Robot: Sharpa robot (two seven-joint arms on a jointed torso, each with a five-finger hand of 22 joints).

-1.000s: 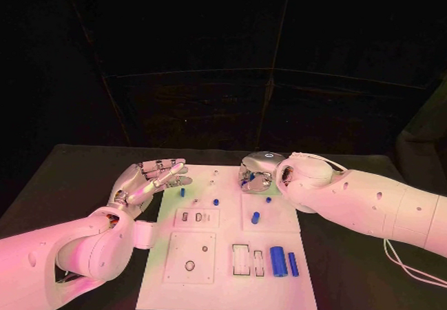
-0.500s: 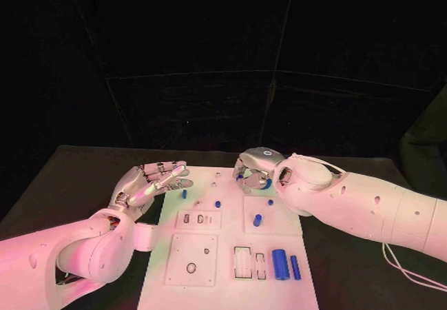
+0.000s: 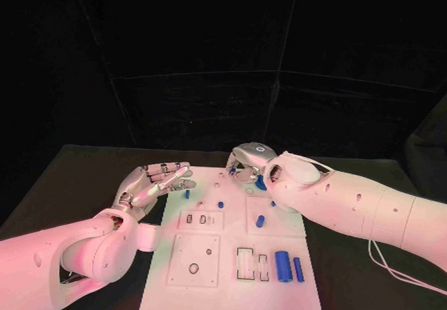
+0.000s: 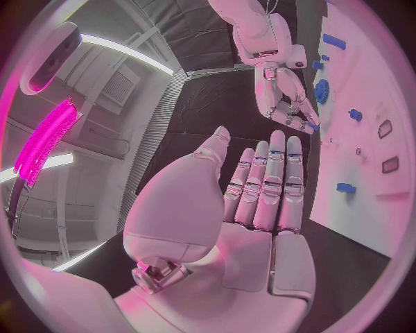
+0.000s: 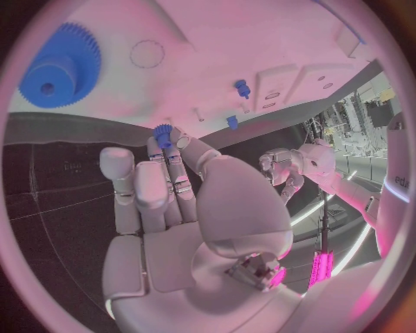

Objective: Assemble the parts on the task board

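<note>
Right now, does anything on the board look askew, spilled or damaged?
Nothing stands out. The blue parts lie apart on the white board, the right hand pinches a small blue gear, and the left hand is open beside the board.

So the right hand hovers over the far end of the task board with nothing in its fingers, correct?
Not quite: the right hand pinches a small blue gear at its fingertips, as the right wrist view shows. It does hover over the far end of the task board.
</note>
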